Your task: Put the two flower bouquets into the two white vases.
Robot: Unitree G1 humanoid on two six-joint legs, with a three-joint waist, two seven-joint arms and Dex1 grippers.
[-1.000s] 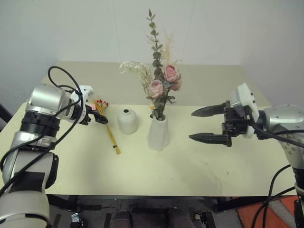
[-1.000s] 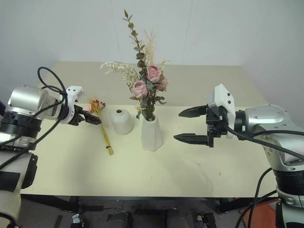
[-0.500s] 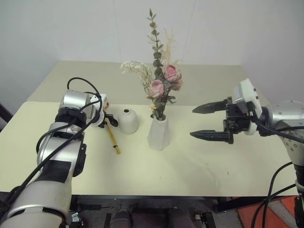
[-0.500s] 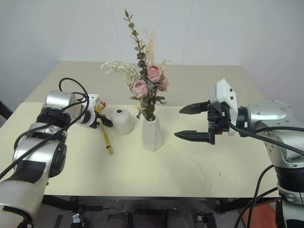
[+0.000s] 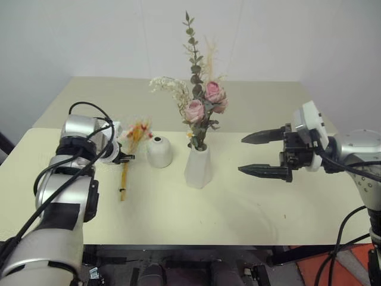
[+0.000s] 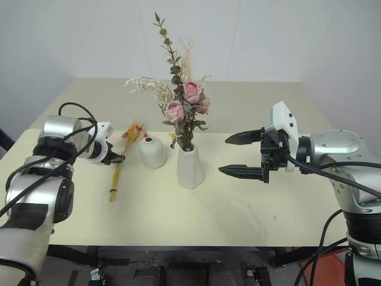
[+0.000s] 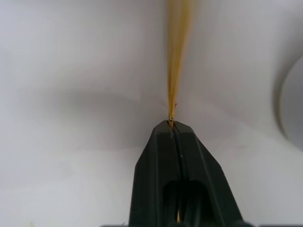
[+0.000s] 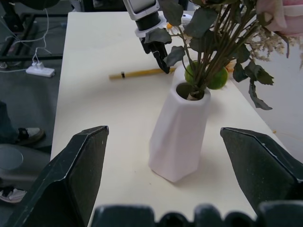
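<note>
Yellow-orange stems of the slim bouquet [image 5: 126, 170] are pinched between the closed black fingers of the left gripper [image 5: 127, 157], its pink-red flower end up near the short vase [image 5: 159, 152]: matte white, round dome, small mouth, empty. Next right, tall faceted vase [image 5: 198, 167] holds the rose bouquet [image 5: 199, 107], bushy, dark stems. Right gripper [image 5: 262, 155] hovers beside it, fingers wide apart, holding nothing, over the cream table [image 5: 226, 208].

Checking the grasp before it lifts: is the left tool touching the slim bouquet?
Touching. In the left wrist view the left tool is shut with the slim bouquet's yellow stems pinched at its tip.
</note>
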